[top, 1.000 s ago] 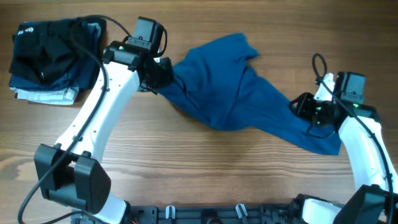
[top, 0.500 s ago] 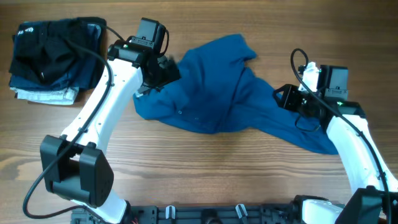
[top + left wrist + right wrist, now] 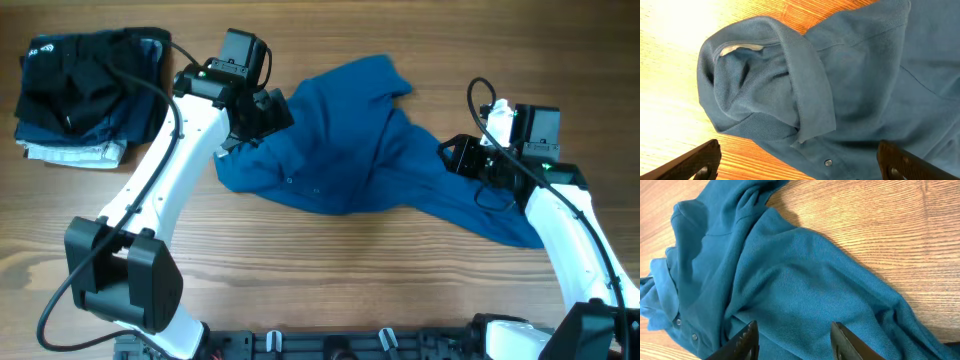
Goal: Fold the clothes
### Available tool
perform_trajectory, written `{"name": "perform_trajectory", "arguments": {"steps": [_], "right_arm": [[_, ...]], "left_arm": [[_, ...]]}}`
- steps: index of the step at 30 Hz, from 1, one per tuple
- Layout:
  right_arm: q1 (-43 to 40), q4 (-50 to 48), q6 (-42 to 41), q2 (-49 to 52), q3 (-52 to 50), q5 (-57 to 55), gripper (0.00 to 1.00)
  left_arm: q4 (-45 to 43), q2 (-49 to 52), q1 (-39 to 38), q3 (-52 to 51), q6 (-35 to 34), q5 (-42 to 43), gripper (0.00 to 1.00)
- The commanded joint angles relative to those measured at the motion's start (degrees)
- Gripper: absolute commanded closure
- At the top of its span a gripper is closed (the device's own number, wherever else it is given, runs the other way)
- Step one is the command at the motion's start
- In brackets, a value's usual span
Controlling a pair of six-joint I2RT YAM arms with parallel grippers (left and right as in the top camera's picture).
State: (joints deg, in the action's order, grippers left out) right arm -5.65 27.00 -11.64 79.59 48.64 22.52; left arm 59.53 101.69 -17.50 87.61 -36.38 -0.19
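Spreading stage: the blue polo shirt point(image 3: 350, 150) lies crumpled on the bench point(image 3: 330, 280). The left gripper point(image 3: 268, 112) hovers over its collar point(image 3: 807, 85), the right gripper point(image 3: 455, 158) over its opposite end, both jaws apart. Next, probably: grasp edges and flatten.

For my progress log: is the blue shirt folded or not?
Not folded: the blue shirt lies crumpled across the table, its collar bunched up and creased.

Robotics lab, wooden table point(image 3: 350, 285), stacked clothes point(image 3: 85, 95)

Left gripper point(image 3: 800, 161), spread wide, reaches near the far edge; right gripper point(image 3: 794, 339), jaws parted, toward the right edge
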Motion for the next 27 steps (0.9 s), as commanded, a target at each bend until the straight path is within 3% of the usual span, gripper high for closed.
{"name": "perform_trajectory", "arguments": {"steps": [1, 16, 27], "right_arm": [[0.17, -0.46, 0.96, -0.33, 1.25, 1.14, 0.53], [0.2, -4.13, 1.14, -0.33, 1.25, 4.57, 0.53], [0.17, -0.85, 2.69, -0.33, 1.25, 4.33, 0.51]], "left_arm": [[-0.15, 0.48, 0.31, 0.35, -0.33, -0.79, 0.0], [-0.15, 0.48, 0.31, 0.35, -0.33, -0.79, 0.0], [-0.15, 0.48, 0.31, 0.35, -0.33, -0.79, 0.0]]}}
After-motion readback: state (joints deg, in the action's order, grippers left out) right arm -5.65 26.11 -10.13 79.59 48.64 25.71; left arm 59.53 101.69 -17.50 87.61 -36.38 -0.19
